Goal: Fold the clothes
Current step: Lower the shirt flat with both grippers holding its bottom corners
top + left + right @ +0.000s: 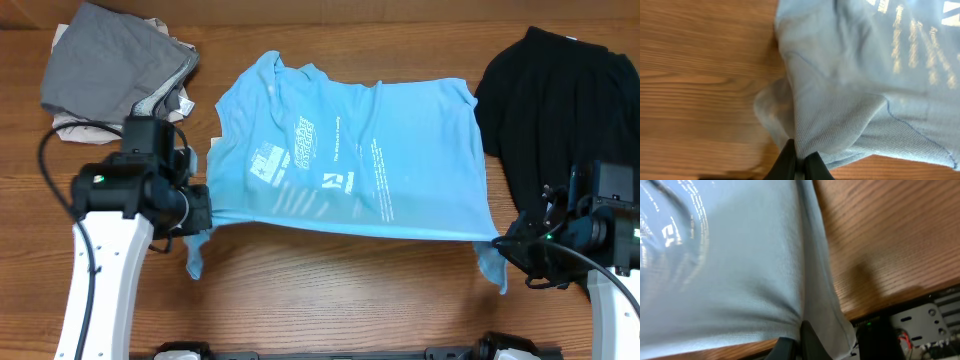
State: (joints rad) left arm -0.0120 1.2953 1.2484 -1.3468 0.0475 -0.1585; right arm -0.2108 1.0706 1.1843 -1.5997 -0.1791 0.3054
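at the far left of the table [330,300] lies a crumpled grey garment [115,65], apart from the rest. nearer than it, the left gripper [203,215] is pinched shut on the near left corner of the t-shirt [350,160]; the left wrist view shows its black tips clamped on a bunched fold of blue cloth, with a loose flap sagging towards the wood beside them. the light-blue t-shirt lies in the middle of the table, spread out with its white print facing up, collar at its far left, its near edge drawn in a straight line between the two grippers. at the near right corner the right gripper [505,248] is closed on the shirt too, the cloth gathered into its tips in the right wrist view, a short flap hanging loose beside it. at the far right lies a black garment [560,100], its left edge just beside the shirt's right edge.
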